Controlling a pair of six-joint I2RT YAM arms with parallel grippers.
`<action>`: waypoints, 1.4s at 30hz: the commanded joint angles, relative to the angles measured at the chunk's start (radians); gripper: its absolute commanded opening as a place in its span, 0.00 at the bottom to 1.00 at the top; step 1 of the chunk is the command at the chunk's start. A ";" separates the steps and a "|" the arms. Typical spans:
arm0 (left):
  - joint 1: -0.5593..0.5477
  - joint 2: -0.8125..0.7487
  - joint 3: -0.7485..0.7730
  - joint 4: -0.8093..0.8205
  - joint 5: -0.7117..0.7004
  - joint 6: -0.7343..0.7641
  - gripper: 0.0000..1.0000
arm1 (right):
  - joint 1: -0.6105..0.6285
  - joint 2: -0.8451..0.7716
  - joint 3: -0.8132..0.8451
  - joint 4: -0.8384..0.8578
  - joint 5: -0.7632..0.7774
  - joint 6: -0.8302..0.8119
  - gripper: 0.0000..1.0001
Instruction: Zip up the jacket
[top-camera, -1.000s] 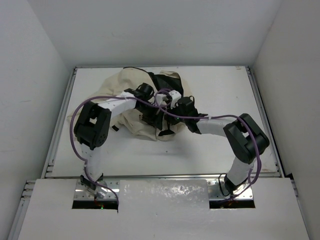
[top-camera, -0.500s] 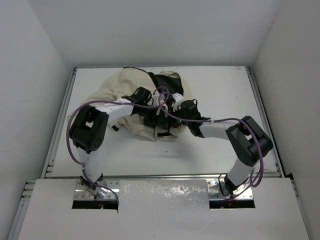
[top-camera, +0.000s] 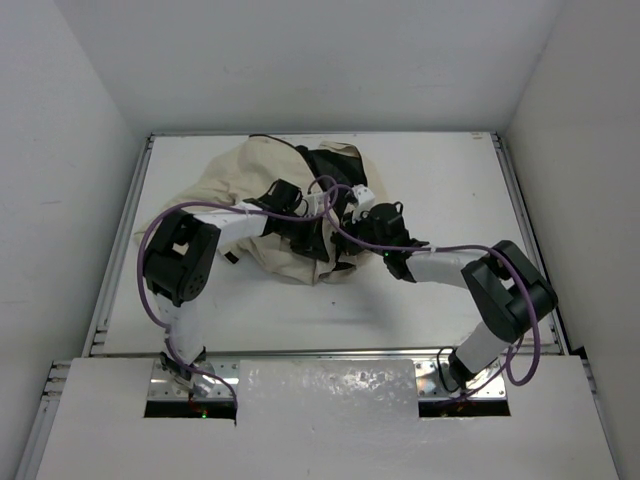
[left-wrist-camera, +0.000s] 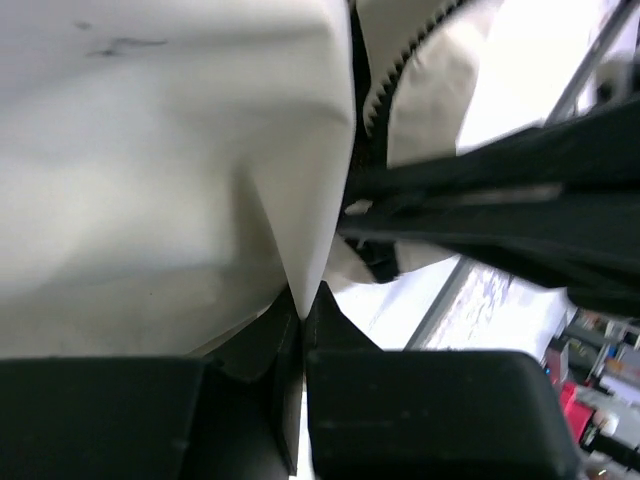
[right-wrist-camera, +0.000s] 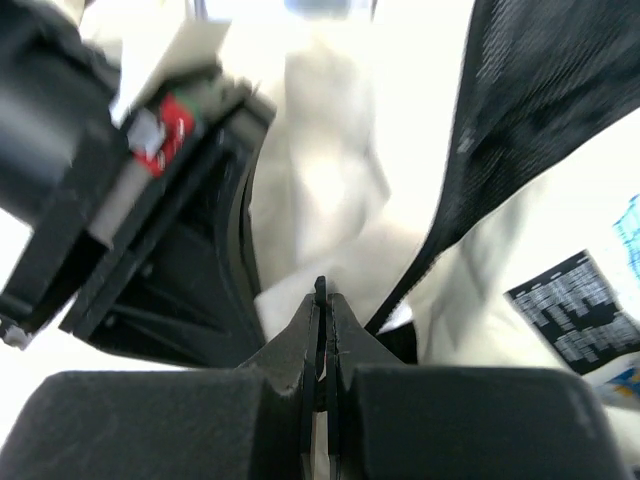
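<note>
The cream jacket (top-camera: 235, 185) lies bunched at the back of the table, its black lining (top-camera: 335, 165) turned up on the right. Both grippers meet at its front edge. My left gripper (top-camera: 310, 238) (left-wrist-camera: 302, 315) is shut on a pointed fold of cream fabric (left-wrist-camera: 150, 170), just beside the zipper teeth (left-wrist-camera: 385, 85). My right gripper (top-camera: 345, 240) (right-wrist-camera: 320, 290) is shut, with cream cloth (right-wrist-camera: 330, 180) and black mesh lining (right-wrist-camera: 530, 110) behind it.
The white table (top-camera: 450, 180) has metal rails along its left (top-camera: 120, 250) and right (top-camera: 525, 230) edges, with white walls close around it. A black printed label (right-wrist-camera: 575, 310) hangs on the jacket. The left arm's wrist body (right-wrist-camera: 120, 180) is close to my right gripper.
My left gripper has closed on the cream fold. The right arm's forearm and elbow have swung lower and to the right, with its gripper still at the jacket's front edge.
</note>
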 joint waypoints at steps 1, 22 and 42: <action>-0.009 -0.057 -0.003 -0.050 0.075 0.088 0.00 | -0.015 -0.050 0.028 0.064 0.047 -0.041 0.00; 0.020 -0.344 -0.020 -0.044 -0.168 0.818 0.44 | -0.015 -0.053 0.027 0.050 0.026 0.027 0.00; -0.330 -0.465 -0.488 0.790 -0.764 0.861 0.44 | -0.014 -0.054 0.001 0.129 -0.013 0.110 0.00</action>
